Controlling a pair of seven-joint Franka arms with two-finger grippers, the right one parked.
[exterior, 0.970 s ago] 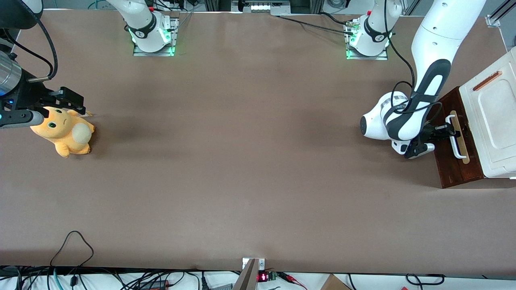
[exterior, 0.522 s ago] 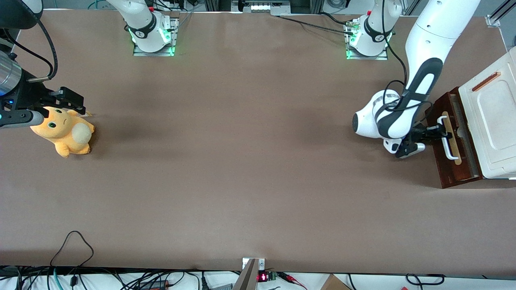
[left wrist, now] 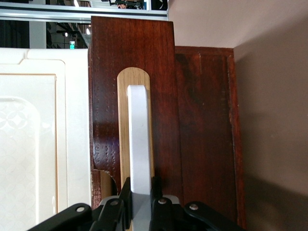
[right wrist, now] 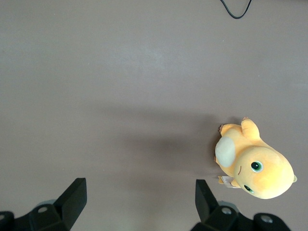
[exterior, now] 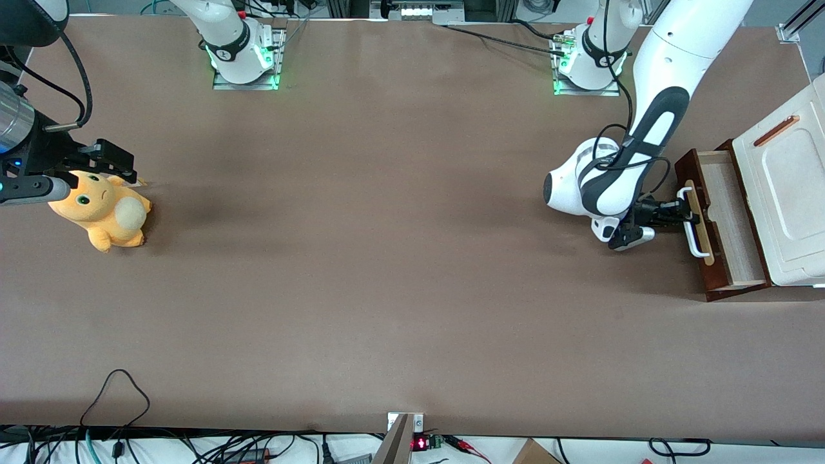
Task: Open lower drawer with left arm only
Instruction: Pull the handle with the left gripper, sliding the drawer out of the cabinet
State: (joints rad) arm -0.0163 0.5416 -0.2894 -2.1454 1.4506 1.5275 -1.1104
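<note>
On the table [exterior: 387,258], the left arm's [exterior: 651,122] pincer [exterior: 677,211] grips the lower drawer's [exterior: 725,219] handle [exterior: 693,222].

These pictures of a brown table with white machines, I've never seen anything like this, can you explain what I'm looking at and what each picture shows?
The white machines are two robot arms bolted to a brown table. The wide picture looks down on the table from the front. The other two come from small cameras on the arms' wrists.

The left arm is the working one. Its gripper, a black two-finger clamp, is shut on the white bar handle of the lower drawer. That dark red-brown drawer stands pulled partly out of a white cabinet, so its light wood inside shows. The wrist picture of that arm shows the handle up close, held between the fingers.

Toward the parked arm's end of the table lies an orange plush toy. The last picture, from the parked arm's wrist, looks down on it.
</note>
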